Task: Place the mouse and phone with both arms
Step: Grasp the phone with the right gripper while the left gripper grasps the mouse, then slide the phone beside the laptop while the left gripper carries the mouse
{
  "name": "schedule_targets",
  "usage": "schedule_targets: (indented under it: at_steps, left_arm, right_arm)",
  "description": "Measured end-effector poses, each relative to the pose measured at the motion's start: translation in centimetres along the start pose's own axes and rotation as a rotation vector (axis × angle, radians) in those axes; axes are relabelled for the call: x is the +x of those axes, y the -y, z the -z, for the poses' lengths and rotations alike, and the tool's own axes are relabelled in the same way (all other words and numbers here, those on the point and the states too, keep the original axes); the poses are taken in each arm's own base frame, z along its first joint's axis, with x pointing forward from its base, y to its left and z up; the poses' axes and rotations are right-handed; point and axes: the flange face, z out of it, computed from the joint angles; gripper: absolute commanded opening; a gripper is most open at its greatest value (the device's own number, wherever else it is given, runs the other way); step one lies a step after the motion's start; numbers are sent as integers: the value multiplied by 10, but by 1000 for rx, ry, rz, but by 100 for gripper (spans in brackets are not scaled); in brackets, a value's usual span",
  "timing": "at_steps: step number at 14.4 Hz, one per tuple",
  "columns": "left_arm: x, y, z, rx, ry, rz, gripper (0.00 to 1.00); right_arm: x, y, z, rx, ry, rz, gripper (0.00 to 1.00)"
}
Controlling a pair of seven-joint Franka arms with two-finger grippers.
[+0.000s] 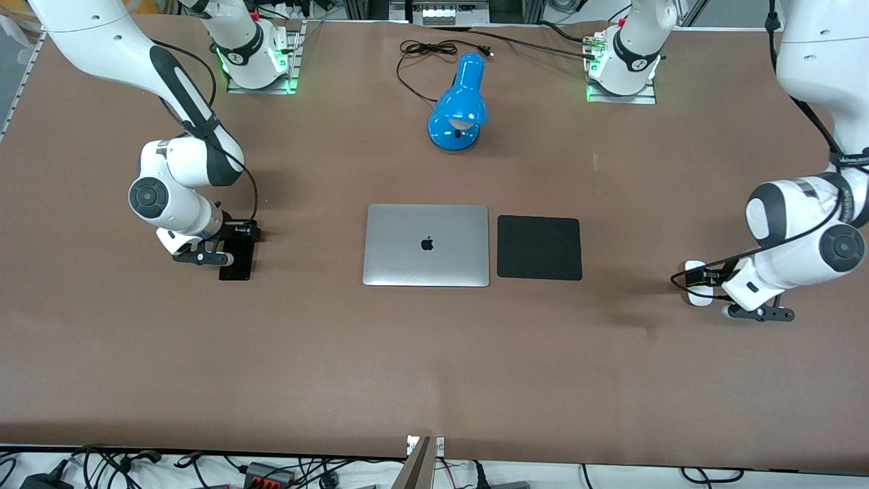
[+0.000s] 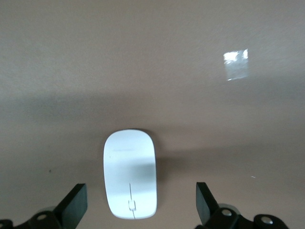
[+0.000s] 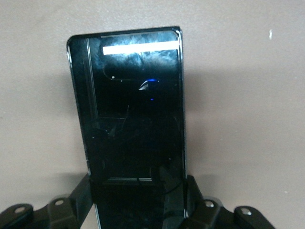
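Two grippers over table: right gripper squeezes phone, frame left; left gripper jaws wide above mouse, frame right.

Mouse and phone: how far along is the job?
Early. Nothing looks placed yet. The right gripper is closed on the phone near the table at its arm's end. The left gripper is open above the mouse, which lies on the table, not yet gripped. The mouse pad beside the laptop is bare.
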Motion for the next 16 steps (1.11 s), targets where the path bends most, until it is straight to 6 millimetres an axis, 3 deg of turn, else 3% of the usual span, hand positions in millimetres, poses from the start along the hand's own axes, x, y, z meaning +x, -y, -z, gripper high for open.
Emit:
schedule_targets:
  at_steps: [2,4,7,9,11,14,16]
  left_arm:
    - [-9,3,-22,1,-4,-1,100]
    - [-13,9,-38,0,1,5,93]
    - [-15,13,-47,-2,8,7,65]
    - [-15,12,-50,-3,13,6,49]
    - [-15,12,-50,-3,12,5,36]
    - [-13,9,-48,-4,6,1,35]
    - [-6,5,-34,-3,-17,-7,35]
  right_arm:
    - [0,25,3,8,-14,37,17]
    - [-3,72,9,10,-31,102,17]
    - [-15,145,14,9,-51,129,17]
    - [-20,174,4,9,-43,82,17]
    - [-20,191,1,2,-42,49,17]
    - [-16,204,1,5,-44,32,17]
    - [-15,205,1,2,-39,31,18]
